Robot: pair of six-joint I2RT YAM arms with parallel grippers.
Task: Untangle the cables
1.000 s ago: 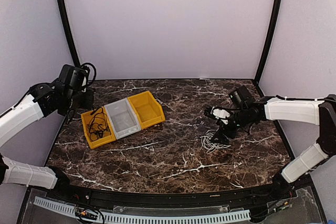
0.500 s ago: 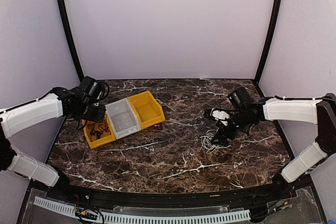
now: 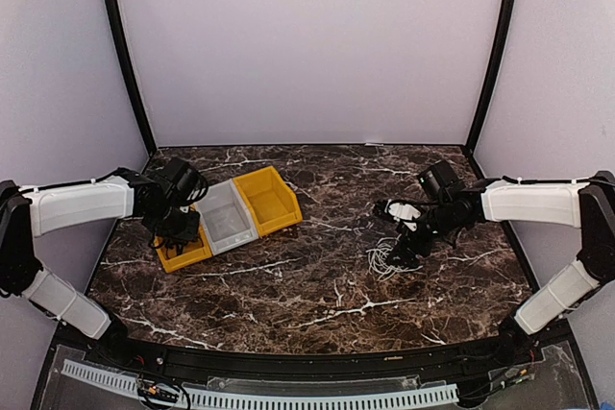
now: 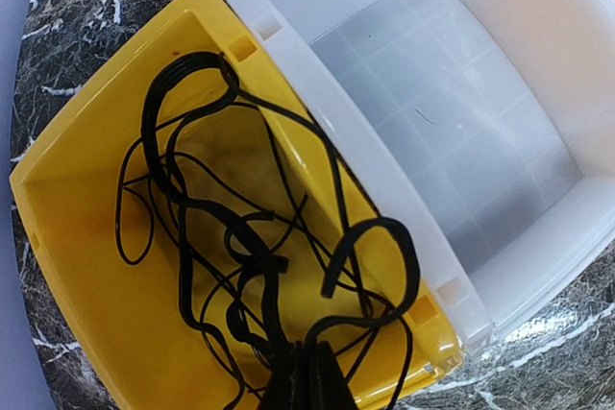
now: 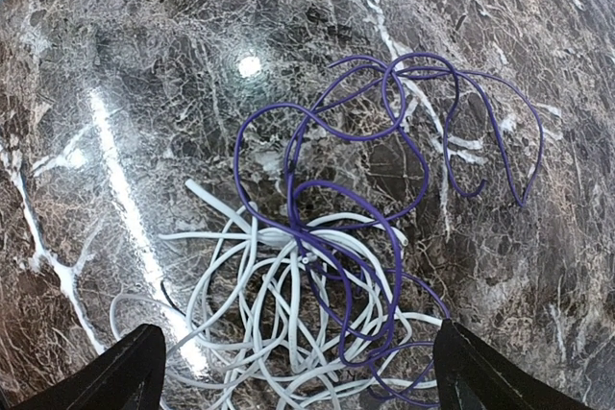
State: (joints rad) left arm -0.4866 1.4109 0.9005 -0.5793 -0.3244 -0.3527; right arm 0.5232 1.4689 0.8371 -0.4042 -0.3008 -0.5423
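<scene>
**A:** Where do the cables lie?

**B:** In 2 places. Thin black cables (image 4: 258, 261) lie in loose loops inside a yellow plastic bin (image 4: 82, 247) on the left side of the dark marble table (image 3: 307, 300); a white cable (image 5: 279, 280) and a purple cable (image 5: 389, 72) lie tangled together on the bare marble on the right side, well apart from the bin.

**A:** Is that bin alone?

**B:** No; it is the end one of 3 in a slanted row. A translucent white plastic bin (image 4: 480, 93) touches its side and holds no cable; a 2nd yellow plastic bin (image 3: 269, 201) sits beyond that one.

**A:** The left gripper?

**B:** The left gripper (image 4: 307, 372) hangs low over the 1st yellow bin with its fingers pressed together; the black strands bunch right at the tips, and I cannot tell whether 1 is pinched between them.

**A:** And the right gripper?

**B:** The right gripper (image 5: 298, 338) hovers just above the white and purple tangle, its 2 fingers spread wide with nothing between them but the pile below. The white loops sit closest to the fingers; the purple loops cross over them and spread farther out on the marble.
</scene>
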